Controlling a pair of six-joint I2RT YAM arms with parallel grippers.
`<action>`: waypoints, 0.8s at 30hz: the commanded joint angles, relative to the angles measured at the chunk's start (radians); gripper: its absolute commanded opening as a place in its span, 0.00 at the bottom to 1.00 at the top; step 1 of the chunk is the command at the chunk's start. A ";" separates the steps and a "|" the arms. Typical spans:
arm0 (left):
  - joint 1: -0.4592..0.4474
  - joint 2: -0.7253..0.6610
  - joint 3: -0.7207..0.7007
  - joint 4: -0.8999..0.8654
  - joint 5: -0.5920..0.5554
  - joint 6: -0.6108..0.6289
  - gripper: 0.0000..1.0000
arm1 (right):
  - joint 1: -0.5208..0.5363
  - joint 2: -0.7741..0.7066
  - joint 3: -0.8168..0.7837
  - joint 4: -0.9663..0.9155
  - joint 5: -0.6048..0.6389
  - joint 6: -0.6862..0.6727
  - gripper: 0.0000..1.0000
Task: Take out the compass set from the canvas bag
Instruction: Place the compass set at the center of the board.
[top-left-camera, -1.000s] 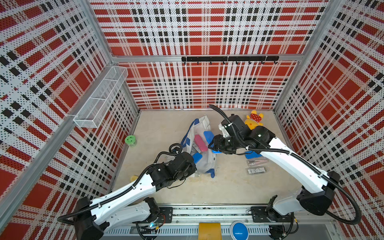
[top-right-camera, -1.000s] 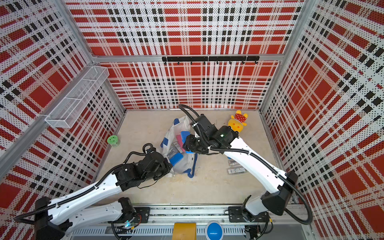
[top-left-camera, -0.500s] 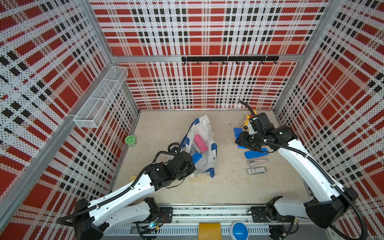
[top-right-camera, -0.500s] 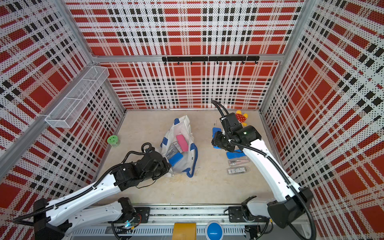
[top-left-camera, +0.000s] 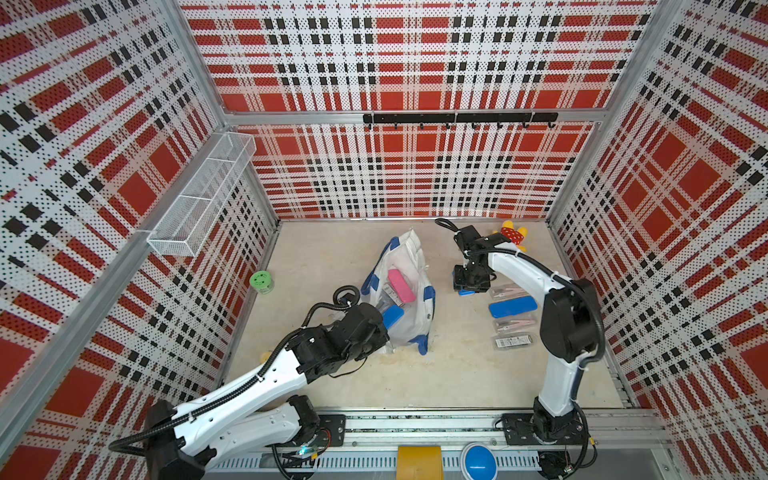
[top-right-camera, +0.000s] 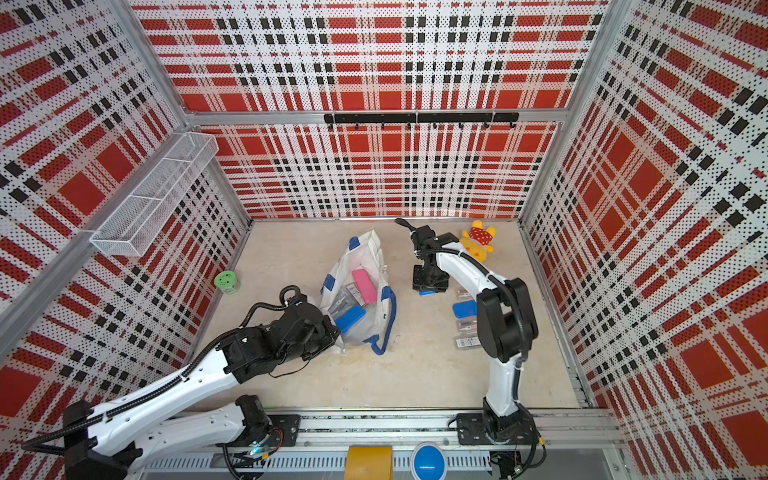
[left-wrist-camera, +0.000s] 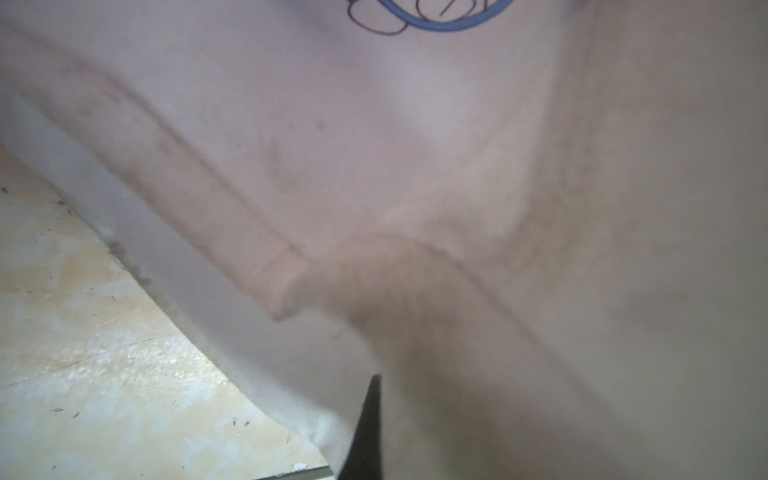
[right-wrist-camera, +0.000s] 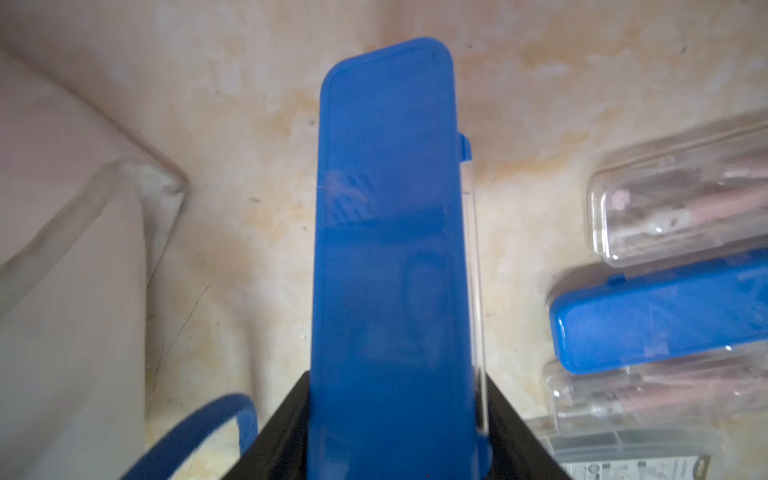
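R fingers (right-wrist-camera: 515, 440) clamp end of blue compass-set case (right-wrist-camera: 390, 249), frame centre: prob stiff, light, slick plastic. L fingers (left-wrist-camera: 368, 436) together, pinching canvas bag (left-wrist-camera: 415, 145).

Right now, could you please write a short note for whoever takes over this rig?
Left pincer: shut on the rim of the canvas bag.
Right pincer: shut on a blue case, outside the bag, beside the row of cases.
Done: four cases lie in that row on the table by the right arm.
Left: set the held case down. A pink case, a second blue case and a clear case are in the bag. I cannot tell which of them hold compasses.
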 joint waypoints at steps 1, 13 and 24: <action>-0.006 -0.031 0.032 -0.016 -0.024 -0.005 0.00 | -0.013 0.060 0.069 0.027 0.036 -0.030 0.33; -0.038 -0.033 0.031 -0.038 -0.031 -0.029 0.00 | -0.092 0.224 0.193 0.022 0.061 -0.145 0.37; -0.053 -0.018 0.041 -0.038 -0.035 -0.036 0.00 | -0.115 0.276 0.263 -0.021 0.081 -0.168 0.63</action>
